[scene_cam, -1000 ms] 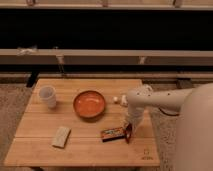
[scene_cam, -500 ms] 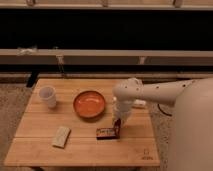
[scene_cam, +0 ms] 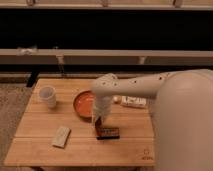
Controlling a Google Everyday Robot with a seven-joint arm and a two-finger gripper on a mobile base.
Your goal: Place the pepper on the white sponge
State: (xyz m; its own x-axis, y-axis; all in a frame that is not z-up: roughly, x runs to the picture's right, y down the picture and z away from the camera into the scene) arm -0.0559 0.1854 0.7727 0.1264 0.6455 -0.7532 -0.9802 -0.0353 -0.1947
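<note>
On the pale honey-coloured wooden slat table [scene_cam: 45, 152] sit a white round cup [scene_cam: 47, 96], an orange shallow bowl [scene_cam: 83, 104], a flat cream-white rectangular sponge [scene_cam: 61, 136] and a red-orange box with a dark label [scene_cam: 109, 133], over whose left end hangs the gripper [scene_cam: 98, 122] of the cream-white arm [scene_cam: 135, 87].

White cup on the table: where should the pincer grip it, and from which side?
Likely the white cup by its rim wall, from above: it stands upright, mouth open. The pincer, shut, hangs low at the red-orange box.
</note>
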